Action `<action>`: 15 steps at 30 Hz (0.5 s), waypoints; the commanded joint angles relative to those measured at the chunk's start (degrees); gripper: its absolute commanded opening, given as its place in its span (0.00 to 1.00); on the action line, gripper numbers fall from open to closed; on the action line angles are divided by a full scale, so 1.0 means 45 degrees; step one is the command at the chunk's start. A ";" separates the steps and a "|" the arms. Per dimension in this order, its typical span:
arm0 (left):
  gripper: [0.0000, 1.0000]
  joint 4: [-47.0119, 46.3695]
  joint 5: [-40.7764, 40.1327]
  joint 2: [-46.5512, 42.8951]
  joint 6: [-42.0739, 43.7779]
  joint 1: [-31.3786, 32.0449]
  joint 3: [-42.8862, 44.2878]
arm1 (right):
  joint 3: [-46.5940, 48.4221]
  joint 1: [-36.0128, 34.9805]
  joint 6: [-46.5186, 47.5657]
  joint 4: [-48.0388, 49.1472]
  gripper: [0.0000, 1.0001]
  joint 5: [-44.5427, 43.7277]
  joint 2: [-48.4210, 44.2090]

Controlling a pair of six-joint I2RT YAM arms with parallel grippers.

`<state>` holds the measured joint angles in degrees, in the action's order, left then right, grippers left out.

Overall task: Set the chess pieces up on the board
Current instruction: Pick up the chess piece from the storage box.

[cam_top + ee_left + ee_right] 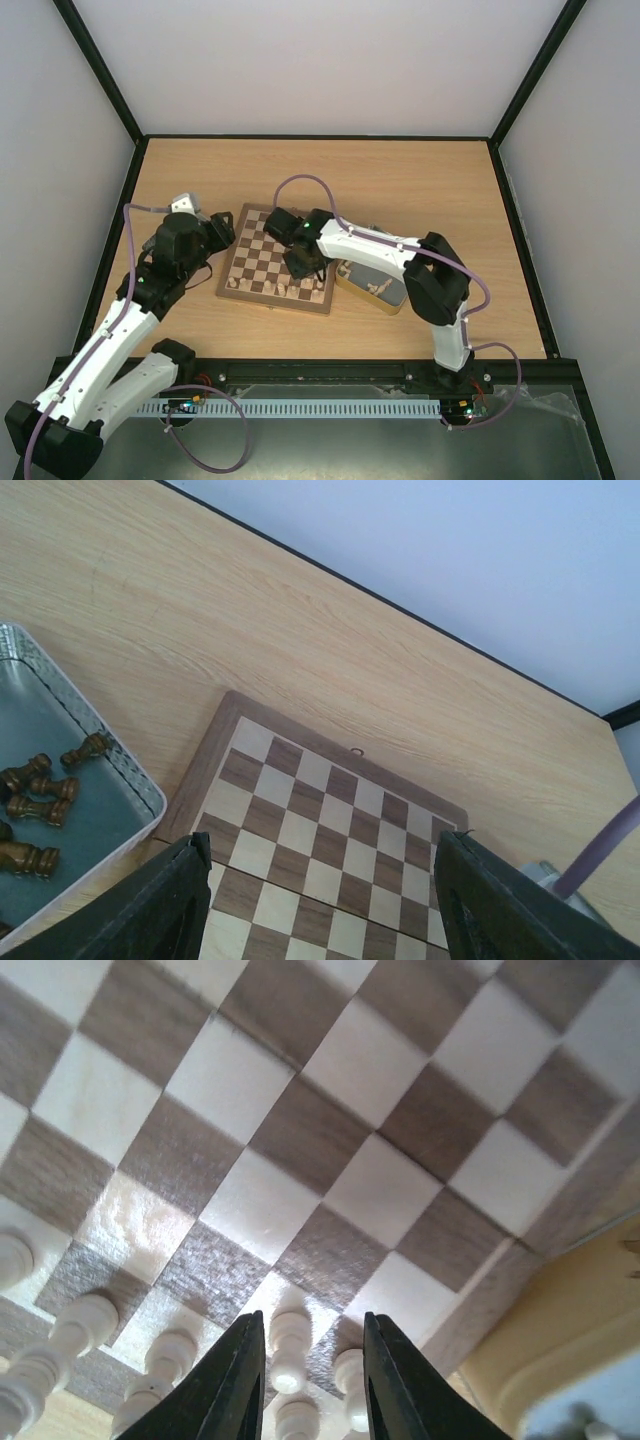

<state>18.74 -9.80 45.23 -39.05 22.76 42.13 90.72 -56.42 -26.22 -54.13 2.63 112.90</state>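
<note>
Where my two arms reach over the wooden table (400,180), the board (255,262) lies flat at its middle, with a row of pale chess pieces (283,290) along its near edge. Just left sits a grey tray (110,750) of dark pieces (40,810) lying down. My left gripper (325,900) hangs spread wide and empty by the board's far-left corner. My right gripper (308,1330) stands parted around one pale piece (289,1345) in that row. I think it is let go, though one pad may brush it.

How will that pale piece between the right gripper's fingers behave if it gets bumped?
It probably tips easily: the pale piece stands upright and slim. Its round turned body would likely roll, perhaps knocking the neighbouring pale pieces close beside it. It looks stiff and wooden.
</note>
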 commanded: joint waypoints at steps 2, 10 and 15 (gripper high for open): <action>0.64 -0.0824 0.1532 -0.0140 0.0785 -0.0100 0.0001 | -0.1192 0.0500 -0.1790 0.1668 0.29 -0.3168 -0.2493; 0.65 -0.1968 0.3948 0.0459 0.1304 -0.0095 -0.0345 | -0.6829 0.3333 -0.3572 0.4896 0.37 -0.3113 -0.7150; 0.65 -0.2241 0.4357 0.1226 0.1101 -0.0077 -0.0108 | -0.8446 0.4138 -0.2636 0.6687 0.36 -0.0553 -0.7243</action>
<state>11.35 6.02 48.77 -34.48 22.57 40.84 57.12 -38.70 -39.44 -33.34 -7.79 78.89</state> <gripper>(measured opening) 0.654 0.367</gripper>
